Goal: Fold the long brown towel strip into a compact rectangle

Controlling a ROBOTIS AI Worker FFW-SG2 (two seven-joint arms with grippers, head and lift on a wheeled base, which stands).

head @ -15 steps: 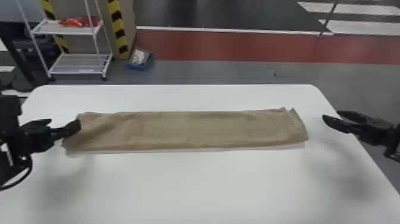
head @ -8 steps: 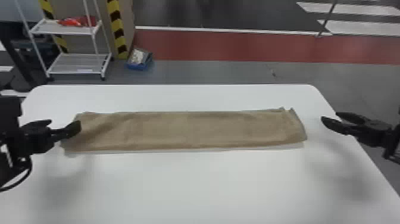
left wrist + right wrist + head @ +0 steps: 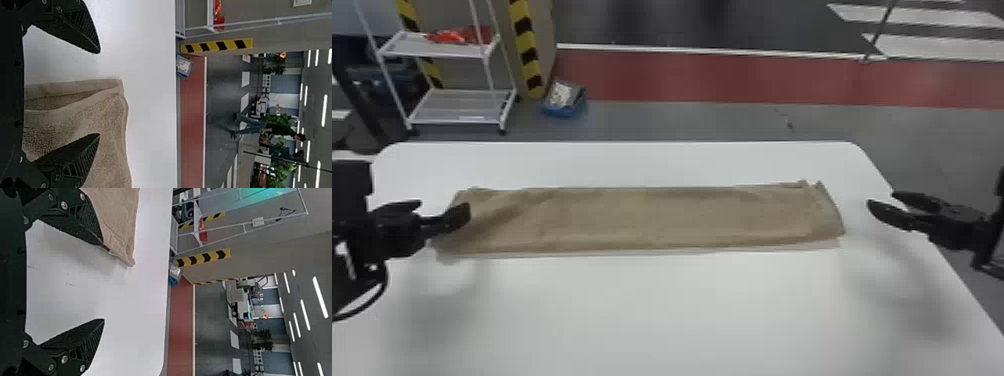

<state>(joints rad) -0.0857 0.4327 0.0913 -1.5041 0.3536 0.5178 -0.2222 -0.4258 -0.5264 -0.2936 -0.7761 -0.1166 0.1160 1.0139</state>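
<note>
Brown towel strip (image 3: 652, 217) laid flat across the white table (image 3: 652, 310), its length running from nine to three o'clock (twelve at the far edge); left gripper (image 3: 444, 209) at nine, jaws spread wide, one finger (image 3: 74, 158) over the strip's end, contact indeterminable; right gripper (image 3: 881, 198) at three, jaws likewise spread wide, just beyond the opposite end

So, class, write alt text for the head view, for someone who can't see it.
A long brown towel strip lies flat, side to side, on a white table. The robot's left gripper, jaws open, is at its left end; the right gripper, jaws also open, is beyond its right end.
</note>
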